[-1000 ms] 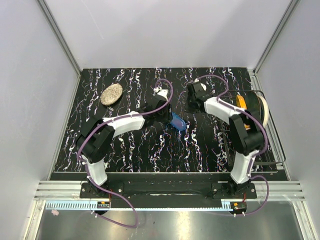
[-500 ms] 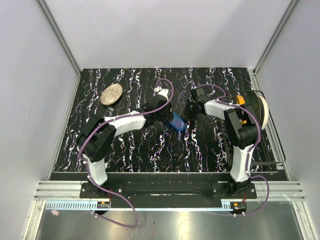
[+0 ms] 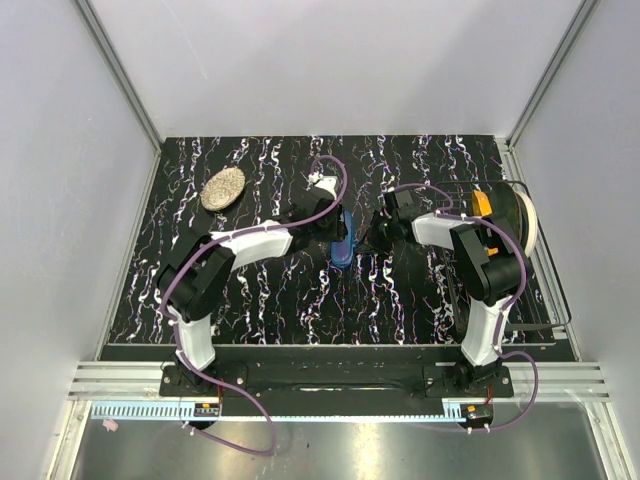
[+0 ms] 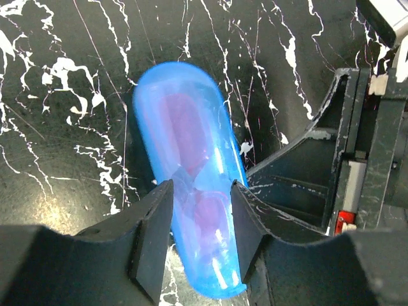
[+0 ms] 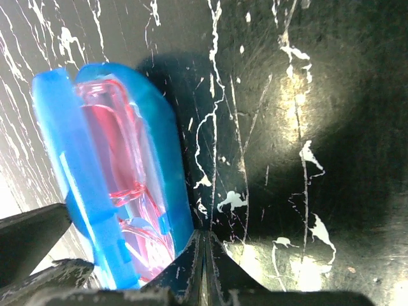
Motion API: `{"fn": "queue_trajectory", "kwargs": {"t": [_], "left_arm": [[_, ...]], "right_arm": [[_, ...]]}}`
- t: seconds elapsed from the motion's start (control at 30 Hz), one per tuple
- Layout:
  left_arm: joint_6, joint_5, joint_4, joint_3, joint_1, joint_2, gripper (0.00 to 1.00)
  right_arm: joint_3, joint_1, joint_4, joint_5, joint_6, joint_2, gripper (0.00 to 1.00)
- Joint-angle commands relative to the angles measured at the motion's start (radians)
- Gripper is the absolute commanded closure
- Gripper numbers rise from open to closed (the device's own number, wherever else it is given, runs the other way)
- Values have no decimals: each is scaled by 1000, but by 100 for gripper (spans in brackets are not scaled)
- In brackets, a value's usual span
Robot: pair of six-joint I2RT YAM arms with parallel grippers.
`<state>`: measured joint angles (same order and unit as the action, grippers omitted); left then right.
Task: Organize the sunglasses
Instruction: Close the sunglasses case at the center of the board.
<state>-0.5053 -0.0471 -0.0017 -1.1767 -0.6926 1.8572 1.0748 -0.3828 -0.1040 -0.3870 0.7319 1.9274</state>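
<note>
Left gripper (image 4: 200, 194) is pinching blue case (image 4: 182, 108) (pink sunglasses (image 5: 124, 146) inside). Right gripper (image 5: 204, 245), fingers pressed together, is seemingly touching it.

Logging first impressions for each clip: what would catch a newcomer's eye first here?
A glossy blue case at mid-table, pink sunglasses showing through it. The left gripper has its jaws clamped across it, while the right gripper, jaws shut, sits beside it.

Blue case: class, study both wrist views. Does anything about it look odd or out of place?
The case is ajar: in the right wrist view a gap runs between its halves and the sunglasses show through it. The left gripper holds it by the sides.
</note>
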Motion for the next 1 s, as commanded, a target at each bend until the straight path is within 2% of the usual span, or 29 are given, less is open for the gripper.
{"fn": "queue_trajectory", "kwargs": {"t": [0.0, 0.37, 0.6, 0.7, 0.8, 0.97], "left_arm": [[1, 18, 19, -38, 2, 33, 55], [10, 36, 6, -29, 2, 60, 58], [62, 41, 6, -24, -18, 66, 48], [89, 38, -30, -44, -31, 83, 47], [100, 30, -55, -58, -41, 103, 49], [93, 6, -86, -61, -47, 128, 59]], "right_arm": [[-27, -21, -25, 10, 1, -10, 92], [-10, -28, -28, 19, 9, 2, 92], [4, -30, -33, 30, 18, 5, 92], [10, -30, -39, 34, 18, 7, 92], [11, -30, -42, 39, 18, 8, 93], [8, -30, -42, 45, 20, 8, 93]]}}
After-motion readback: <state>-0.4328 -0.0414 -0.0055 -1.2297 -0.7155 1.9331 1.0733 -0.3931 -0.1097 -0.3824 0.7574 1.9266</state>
